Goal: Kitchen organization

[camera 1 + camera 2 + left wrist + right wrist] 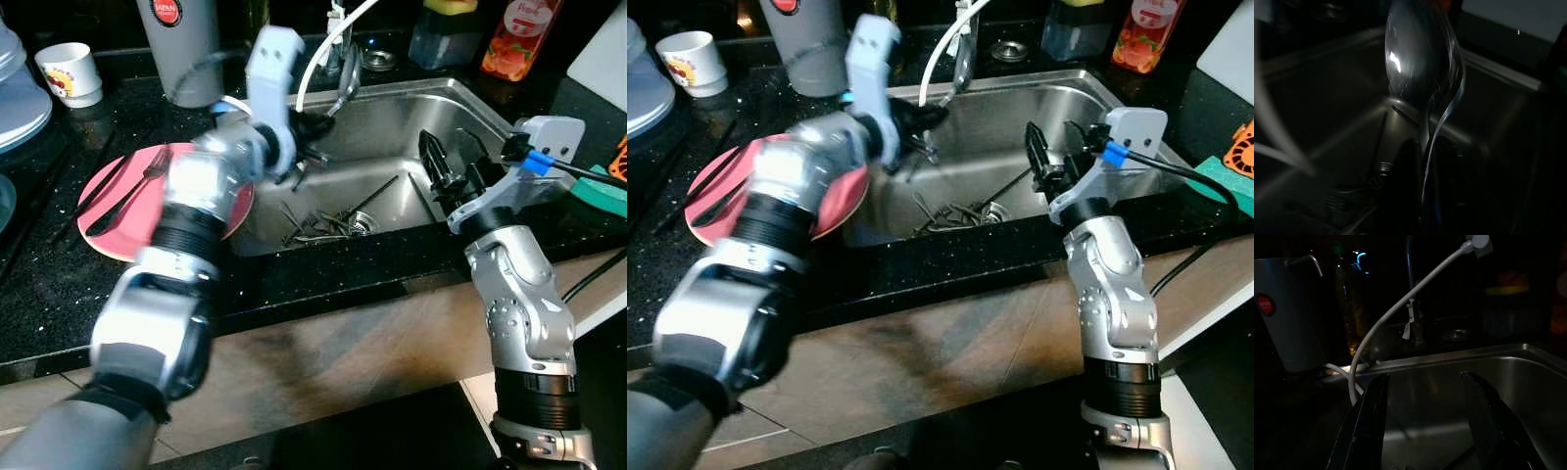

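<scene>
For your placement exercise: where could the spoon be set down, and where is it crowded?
Free: the pink plate's near part beside the fork, and the sink floor's far part. Crowded: cutlery piled round the drain; left tool holds the spoon.

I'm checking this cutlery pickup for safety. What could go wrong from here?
The left gripper pinches a spoon by its handle over the sink; motion blur suggests a fast swing, so it might slip or strike the white hose. It could also clip the pink plate holding a fork.
</scene>
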You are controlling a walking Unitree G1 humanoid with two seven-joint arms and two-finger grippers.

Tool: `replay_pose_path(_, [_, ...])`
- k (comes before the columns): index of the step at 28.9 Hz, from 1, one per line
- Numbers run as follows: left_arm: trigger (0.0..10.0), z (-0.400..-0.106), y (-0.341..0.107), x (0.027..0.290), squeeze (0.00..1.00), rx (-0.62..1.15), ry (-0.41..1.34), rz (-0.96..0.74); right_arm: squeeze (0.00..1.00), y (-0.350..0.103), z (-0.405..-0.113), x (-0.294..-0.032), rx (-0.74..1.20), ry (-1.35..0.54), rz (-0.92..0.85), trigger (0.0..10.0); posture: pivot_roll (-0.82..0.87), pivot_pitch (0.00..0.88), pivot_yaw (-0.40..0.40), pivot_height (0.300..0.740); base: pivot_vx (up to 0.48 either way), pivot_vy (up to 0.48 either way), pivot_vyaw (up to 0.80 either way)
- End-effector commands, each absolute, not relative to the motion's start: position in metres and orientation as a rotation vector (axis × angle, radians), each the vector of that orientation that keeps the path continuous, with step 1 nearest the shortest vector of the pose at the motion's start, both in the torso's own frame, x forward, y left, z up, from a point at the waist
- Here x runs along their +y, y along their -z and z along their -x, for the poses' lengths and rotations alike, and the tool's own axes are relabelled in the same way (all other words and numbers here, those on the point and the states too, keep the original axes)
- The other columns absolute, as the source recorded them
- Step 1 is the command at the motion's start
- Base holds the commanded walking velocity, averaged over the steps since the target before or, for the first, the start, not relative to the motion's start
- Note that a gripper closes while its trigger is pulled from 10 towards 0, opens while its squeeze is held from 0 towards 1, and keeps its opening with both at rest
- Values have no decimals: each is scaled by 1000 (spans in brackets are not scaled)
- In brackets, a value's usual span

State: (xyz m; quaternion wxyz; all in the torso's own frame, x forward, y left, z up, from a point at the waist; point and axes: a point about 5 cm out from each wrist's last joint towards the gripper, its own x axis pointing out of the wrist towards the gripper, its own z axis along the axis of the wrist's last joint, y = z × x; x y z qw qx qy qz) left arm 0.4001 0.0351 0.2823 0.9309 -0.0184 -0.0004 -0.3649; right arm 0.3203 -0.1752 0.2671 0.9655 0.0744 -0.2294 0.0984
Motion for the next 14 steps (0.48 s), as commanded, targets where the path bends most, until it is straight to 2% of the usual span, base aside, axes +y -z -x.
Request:
replay_pose_path(1, [10000, -401, -279, 35, 1000, -28, 716, 16, 0, -267, -317, -177, -477, -184, -155, 10000, 53, 107, 42, 740, 0, 0, 0])
replay_pose_path(6, [10000, -400, -295, 40, 1000, -162, 679, 68, 0, -266, -315, -179, -481, -175, -150, 10000, 51, 105, 42, 740, 0, 0, 0])
replay_pose_path(7, [10000, -399, -308, 44, 0, -234, 680, 102, 0, -266, -314, -180, -483, -171, -149, 10000, 51, 105, 42, 740, 0, 0, 0])
replay_pose_path(9, [10000, -395, -325, 52, 0, -335, 675, 113, 0, -266, -313, -180, -487, -166, -147, 10000, 54, 105, 36, 740, 0, 0, 0])
replay_pose_path(12, [10000, -393, -332, 58, 0, -365, 670, 107, 0, -267, -313, -180, -492, -166, -146, 10000, 60, 100, 31, 740, 0, 0, 0])
replay_pose_path(14, [10000, -389, -337, 73, 0, -357, 630, 26, 0, -270, -313, -178, -511, -165, -145, 10000, 65, 94, 26, 740, 0, 0, 0])
